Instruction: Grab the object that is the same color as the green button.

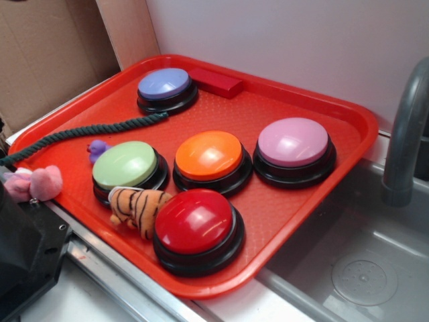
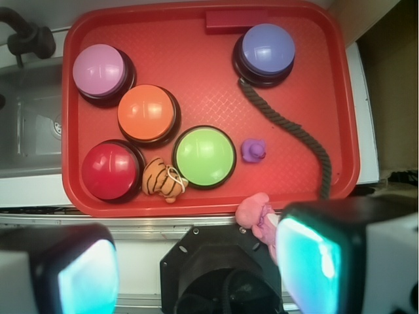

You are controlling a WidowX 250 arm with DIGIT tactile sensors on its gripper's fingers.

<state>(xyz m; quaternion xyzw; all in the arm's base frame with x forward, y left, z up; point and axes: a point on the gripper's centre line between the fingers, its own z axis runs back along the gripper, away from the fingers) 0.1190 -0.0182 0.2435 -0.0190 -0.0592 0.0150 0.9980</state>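
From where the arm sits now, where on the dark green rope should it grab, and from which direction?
Grip the dark green rope at its free middle stretch, coming straight down with the jaws across its width. It lies flat on the red tray there, thin and open on both sides. One end touches the blue button, the other runs off the tray's edge near the pink plush toy, so both are tighter.

a red tray (image 1: 348, 134) carries dome buttons on black bases — blue (image 1: 164, 84), orange (image 1: 209, 155), pink (image 1: 293, 141) and red (image 1: 194, 220). a red block (image 1: 216, 82) lies by the far rim, just beside the blue button. a striped tiger toy (image 1: 137, 206) touches the red button — a small purple toy (image 1: 98, 149) sits near the tray's left side, a pink plush (image 1: 37, 183) at its rim. a grey sink (image 1: 355, 268) and faucet (image 1: 405, 134) stand alongside.
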